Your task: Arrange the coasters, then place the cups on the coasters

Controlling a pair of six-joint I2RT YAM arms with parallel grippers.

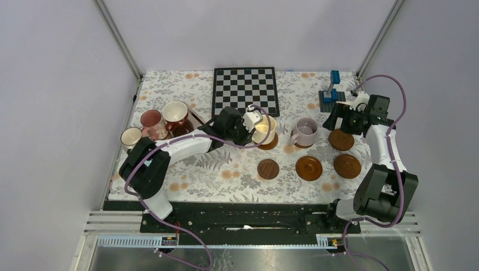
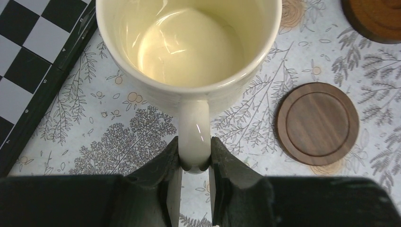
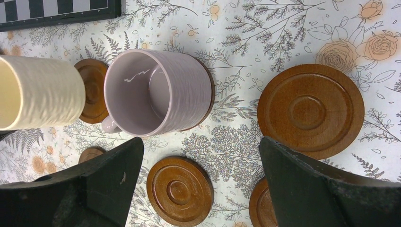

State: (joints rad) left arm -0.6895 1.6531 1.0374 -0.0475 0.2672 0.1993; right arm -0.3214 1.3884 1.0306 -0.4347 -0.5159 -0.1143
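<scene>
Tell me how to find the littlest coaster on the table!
Start at the black-and-white checkerboard at the back of the flowery table, then come toward the near edge to the front row of three bare coasters. Yours is the leftmost coaster, just in front of the cream mug. It is smaller and darker than its two reddish-brown neighbours.
</scene>
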